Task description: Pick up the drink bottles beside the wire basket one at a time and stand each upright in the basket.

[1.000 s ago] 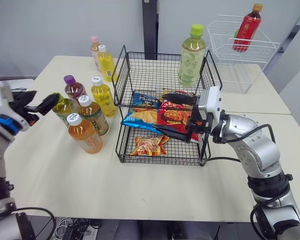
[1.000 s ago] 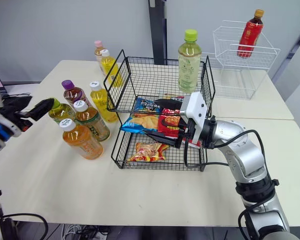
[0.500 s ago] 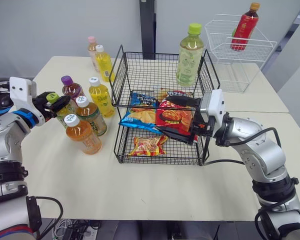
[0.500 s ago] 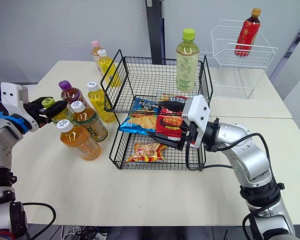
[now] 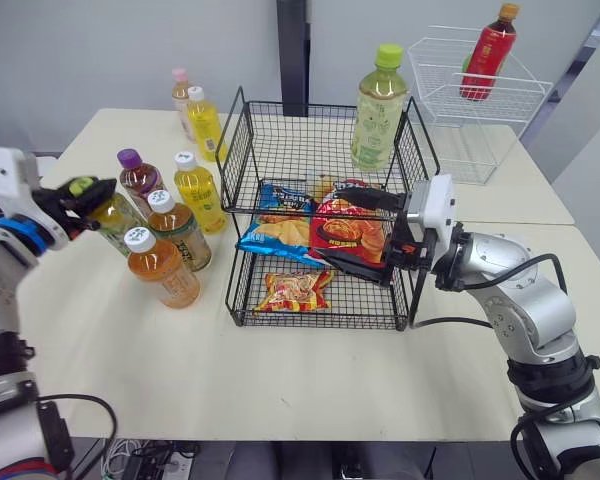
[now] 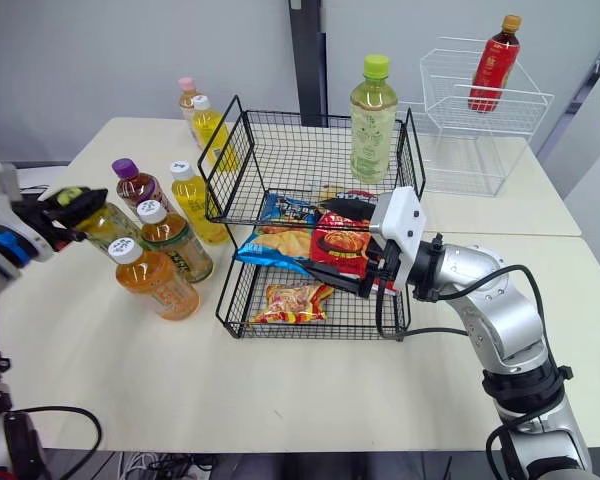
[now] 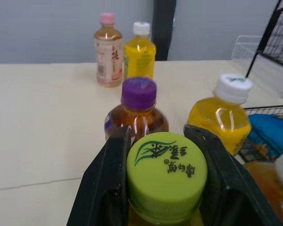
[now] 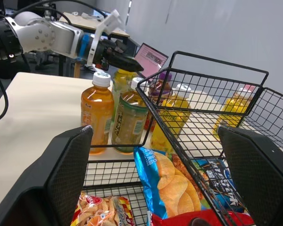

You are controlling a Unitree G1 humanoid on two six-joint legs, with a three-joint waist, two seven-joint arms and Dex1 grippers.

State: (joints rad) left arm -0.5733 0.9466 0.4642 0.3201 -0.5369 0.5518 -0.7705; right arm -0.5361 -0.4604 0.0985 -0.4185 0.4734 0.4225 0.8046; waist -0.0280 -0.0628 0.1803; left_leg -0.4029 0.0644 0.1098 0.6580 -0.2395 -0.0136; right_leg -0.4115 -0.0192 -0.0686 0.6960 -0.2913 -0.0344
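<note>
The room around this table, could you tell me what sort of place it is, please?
Probably an office or robotics lab, not a shop: plain tables pushed together, a laptop beyond them, and bottles staged beside a wire basket.

Left end effector seems clamped on the green-capped bottle beside the wire basket; right end effector fingers spread wide.

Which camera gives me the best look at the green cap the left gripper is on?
Left wrist view: the green cap sits large between the left gripper's two black fingers, which touch both sides. The eye views show it small, side-on. In the right wrist view it's too distant to make out.
</note>
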